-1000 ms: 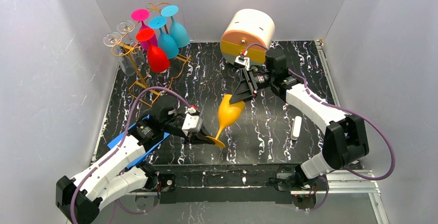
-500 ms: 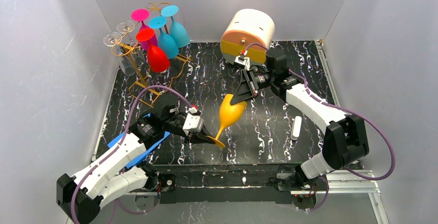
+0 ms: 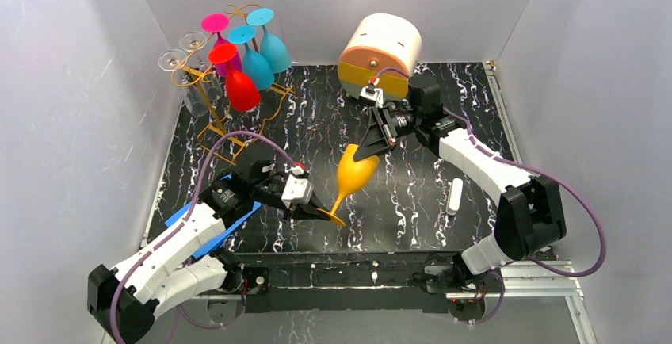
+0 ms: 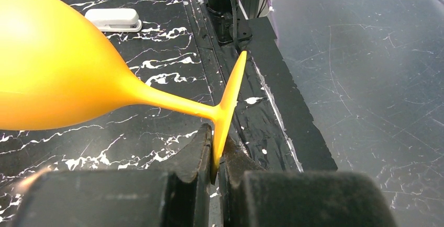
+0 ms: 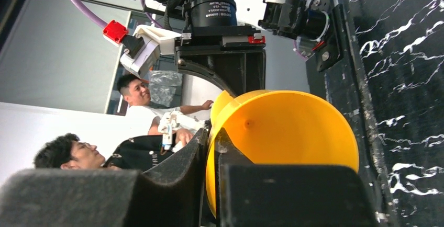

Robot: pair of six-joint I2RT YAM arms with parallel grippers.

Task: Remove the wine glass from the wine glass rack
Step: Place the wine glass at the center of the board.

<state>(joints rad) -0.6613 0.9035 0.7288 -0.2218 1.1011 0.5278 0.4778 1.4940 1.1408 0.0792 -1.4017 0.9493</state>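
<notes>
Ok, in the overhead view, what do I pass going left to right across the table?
wine glass rack with its hanging glasses → left tool → yellow wine glass → white block

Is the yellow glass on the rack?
No, the yellow glass is held by the left gripper at its foot and the right gripper at its rim, well clear of the rack.

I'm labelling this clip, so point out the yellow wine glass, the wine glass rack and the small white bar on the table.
yellow wine glass [image 3: 354, 171]: top external view, on its bowl.
wine glass rack [image 3: 206, 105]: top external view, on its upright post.
small white bar [image 3: 454, 196]: top external view, on its middle.
</notes>
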